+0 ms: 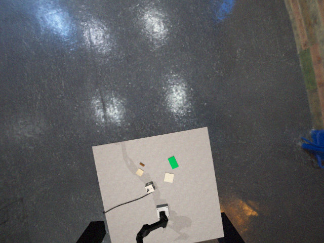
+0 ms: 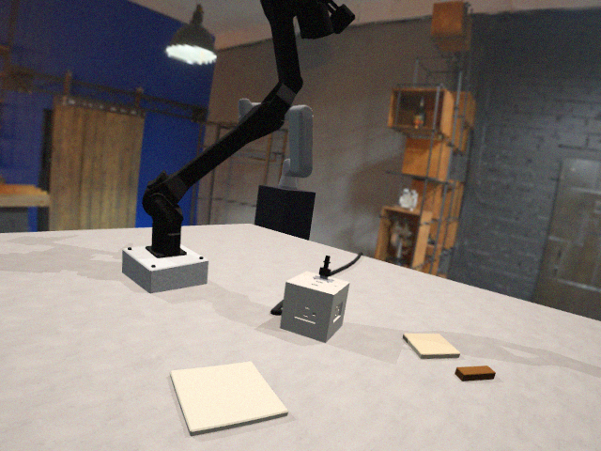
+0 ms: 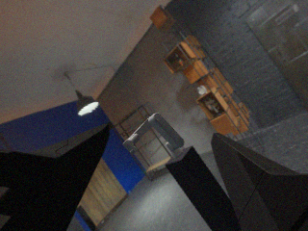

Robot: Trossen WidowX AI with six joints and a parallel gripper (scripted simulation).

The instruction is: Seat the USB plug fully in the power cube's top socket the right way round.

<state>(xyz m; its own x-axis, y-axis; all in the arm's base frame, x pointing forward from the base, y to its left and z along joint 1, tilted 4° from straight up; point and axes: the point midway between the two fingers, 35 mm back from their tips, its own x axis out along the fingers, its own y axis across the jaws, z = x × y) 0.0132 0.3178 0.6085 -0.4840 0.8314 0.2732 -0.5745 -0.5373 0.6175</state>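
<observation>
Right now I see the gray cube point(image 2: 314, 304) near the middle of the side view, sitting on the table point(image 2: 97, 379). On its top face stands the black plug point(image 2: 324, 268), with its black cord point(image 2: 346, 262) running off toward the back right. I cannot tell from here how deep the plug sits.

My arm point(image 2: 233, 140) rises from its gray base point(image 2: 163, 268) at the left of that view and reaches up to the top edge of the frame. My gripper point(image 3: 161, 134) is high up, well away from the cube. In the wrist view its two dark fingers stand wide apart with only the room between them, so the jaws are open and hold nothing.

A big cream tile point(image 2: 226, 396) lies at the bottom of the side view. A small cream tile point(image 2: 431, 345) and a brown block point(image 2: 475, 372) lie at the lower right. In the top view a green card point(image 1: 172, 162) lies on the table too.
</observation>
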